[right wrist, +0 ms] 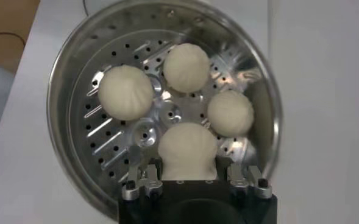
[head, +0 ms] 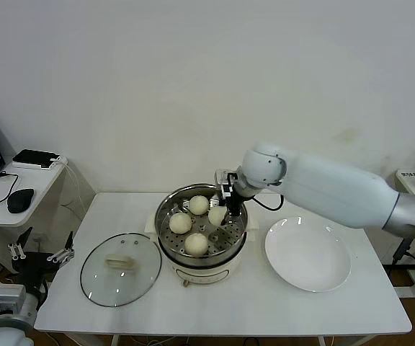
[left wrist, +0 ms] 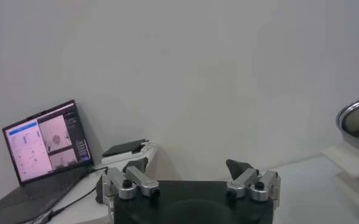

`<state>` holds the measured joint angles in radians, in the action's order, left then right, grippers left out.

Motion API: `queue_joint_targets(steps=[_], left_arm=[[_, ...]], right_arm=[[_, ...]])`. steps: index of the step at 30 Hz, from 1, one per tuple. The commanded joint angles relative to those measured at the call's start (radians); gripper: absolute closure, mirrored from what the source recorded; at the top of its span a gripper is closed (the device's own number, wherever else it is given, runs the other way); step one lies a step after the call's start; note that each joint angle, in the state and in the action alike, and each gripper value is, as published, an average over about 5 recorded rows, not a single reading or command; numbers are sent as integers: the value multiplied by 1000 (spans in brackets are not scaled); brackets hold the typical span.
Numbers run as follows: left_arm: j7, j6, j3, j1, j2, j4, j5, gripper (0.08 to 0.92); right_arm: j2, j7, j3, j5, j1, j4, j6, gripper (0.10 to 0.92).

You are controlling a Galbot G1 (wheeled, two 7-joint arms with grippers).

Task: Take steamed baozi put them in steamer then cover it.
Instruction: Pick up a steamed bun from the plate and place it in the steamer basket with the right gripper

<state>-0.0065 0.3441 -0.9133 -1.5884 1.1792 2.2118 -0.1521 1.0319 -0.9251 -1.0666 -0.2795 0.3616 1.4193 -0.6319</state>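
The steamer point(head: 166, 213) stands mid-table on its cream pot base. Three steamed baozi point(head: 181, 223) lie on its perforated floor point(right wrist: 115, 143). My right gripper point(head: 224, 210) reaches into the basket from the right rim and is shut on one more baozi point(right wrist: 188, 149), which sits low among the others; in the right wrist view the right gripper point(right wrist: 189, 174) has the bun squeezed between its jaws. The cover point(head: 121, 268) lies flat on the table left of the steamer, handle up. My left gripper point(head: 42, 251) waits open off the table's left edge, its fingers point(left wrist: 138, 178) wide apart.
A white plate point(head: 308, 254) with nothing on it lies right of the steamer. A side table point(head: 27, 189) at the left carries a laptop point(left wrist: 45, 143), a mouse point(head: 20, 200) and a black box point(head: 37, 158). The wall runs close behind the table.
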Motion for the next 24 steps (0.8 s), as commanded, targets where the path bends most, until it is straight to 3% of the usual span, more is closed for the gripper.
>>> queue_joint_targets(steps=[1,19,24], left_arm=[[0,-1,0,3,-2,-7,0,177],[4,-2,1,4,-2,-11,1,177],[4,-2,-1,3,-4,-10,1,177]], right_arm=[[40,16,-19,70,-32,-42,-17,469],[34,12,14,107,-63,-65,0,465],[15,21,39,81,-63,-38,-3,409]])
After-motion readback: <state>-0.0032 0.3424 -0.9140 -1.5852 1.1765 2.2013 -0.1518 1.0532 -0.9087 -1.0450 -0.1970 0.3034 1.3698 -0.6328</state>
